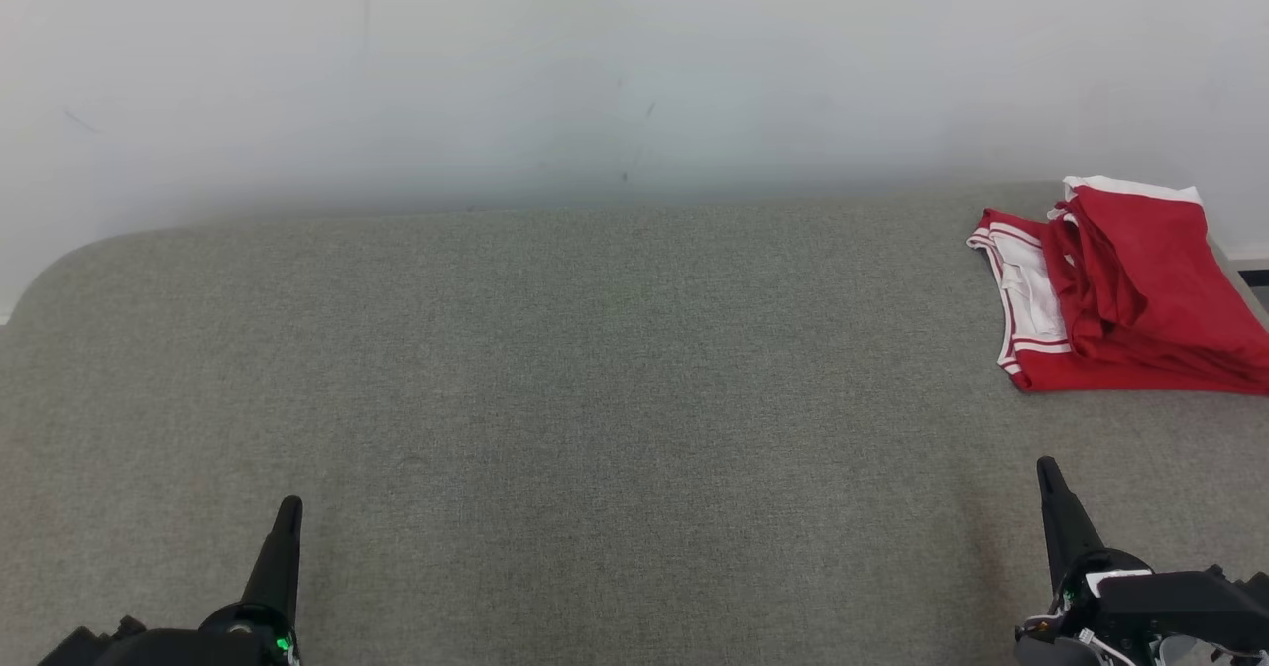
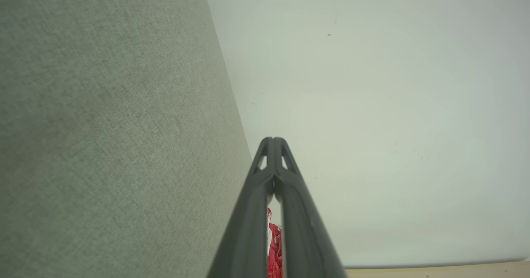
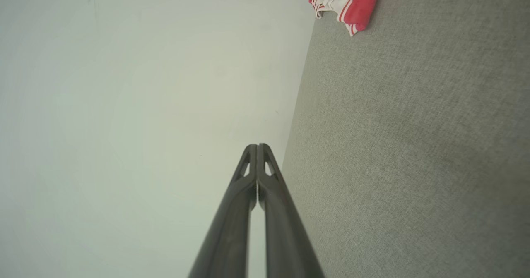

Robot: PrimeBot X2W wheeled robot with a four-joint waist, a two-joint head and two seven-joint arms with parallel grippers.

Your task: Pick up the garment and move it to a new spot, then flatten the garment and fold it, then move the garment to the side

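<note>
- The folded red-and-white garment (image 1: 1130, 289) is seen at the right edge of the head view, laid on the grey fabric surface (image 1: 595, 398) by the white wall (image 1: 595, 71).
- At lower left, the left gripper (image 1: 288, 505) is seen clenched and empty, well apart from the garment.
- At lower right, the right gripper (image 1: 1047, 470) is seen clenched and empty, below the garment and not touching it.

The folded red garment with white-striped trim (image 1: 1140, 289) runs off the head view's right edge; the right wrist view's top edge cuts it too, and in the left wrist view just a red sliver shows between the left gripper's (image 2: 273, 139) dark fingers.
</note>
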